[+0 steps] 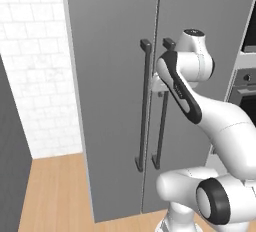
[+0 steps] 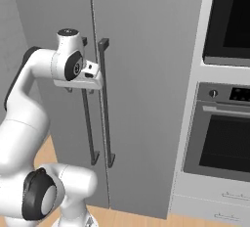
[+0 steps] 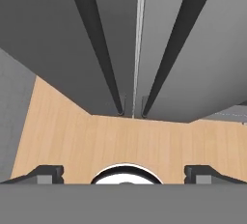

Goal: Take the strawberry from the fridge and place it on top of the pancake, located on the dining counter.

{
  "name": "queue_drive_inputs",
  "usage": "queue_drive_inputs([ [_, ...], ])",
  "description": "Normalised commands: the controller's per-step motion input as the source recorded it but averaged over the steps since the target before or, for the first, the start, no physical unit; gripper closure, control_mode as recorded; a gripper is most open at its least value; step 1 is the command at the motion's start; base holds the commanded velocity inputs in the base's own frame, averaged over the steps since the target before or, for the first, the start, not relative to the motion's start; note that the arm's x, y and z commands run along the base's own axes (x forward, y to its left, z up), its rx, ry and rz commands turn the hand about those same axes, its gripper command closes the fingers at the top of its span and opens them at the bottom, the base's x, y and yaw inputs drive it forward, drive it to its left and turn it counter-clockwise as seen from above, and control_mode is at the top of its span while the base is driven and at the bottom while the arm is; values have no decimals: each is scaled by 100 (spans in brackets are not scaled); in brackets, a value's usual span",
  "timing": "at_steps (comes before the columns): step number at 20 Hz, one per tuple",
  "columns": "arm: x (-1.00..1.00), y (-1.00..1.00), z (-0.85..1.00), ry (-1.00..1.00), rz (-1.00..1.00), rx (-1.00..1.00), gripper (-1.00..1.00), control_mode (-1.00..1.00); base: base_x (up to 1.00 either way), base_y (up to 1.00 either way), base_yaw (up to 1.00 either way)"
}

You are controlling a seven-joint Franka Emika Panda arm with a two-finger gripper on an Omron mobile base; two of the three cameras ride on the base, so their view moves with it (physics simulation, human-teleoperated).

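Fridge (image 1: pixel 110 91) across the left base view: tall, matte grey, both doors shut, two dark bar handles side by side at the centre seam. Left handle (image 1: pixel 144 106) and right handle (image 1: pixel 161 126) upright and parallel. White arm raised from the lower right corner, wrist bent in front of the doors at upper handle height, gripper itself hidden behind the wrist here. White brick wall (image 1: pixel 35 66) at the left edge, wooden floor (image 1: pixel 55 191) below.

Same shut doors in the right base view, hand held in front of the two handles near their upper ends. Dark-glass oven stack (image 2: pixel 227 123) along the right edge.

Hand view downward along the door fronts: both handles running to their lower ends, floor beyond. Gripper (image 3: pixel 125 174) spread wide, two dark fingertips (image 3: pixel 46 174) well apart at the bottom corners, nothing between them. Strawberry not to be made out with the doors closed.
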Motion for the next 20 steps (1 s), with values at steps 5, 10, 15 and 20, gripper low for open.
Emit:
queue_drive_inputs([
  [5, 0, 0, 0, 0, 0, 0, -100, 100, -47, -33, 0],
  [10, 0, 0, 0, 0, 0, 0, -100, 100, -30, -19, 0],
  [15, 33, -1, -4, 1, 0, 0, -100, -100, 2, 0, 0],
  [20, 84, -22, 0, -11, 0, 2, -100, -100, 0, 0, 0],
])
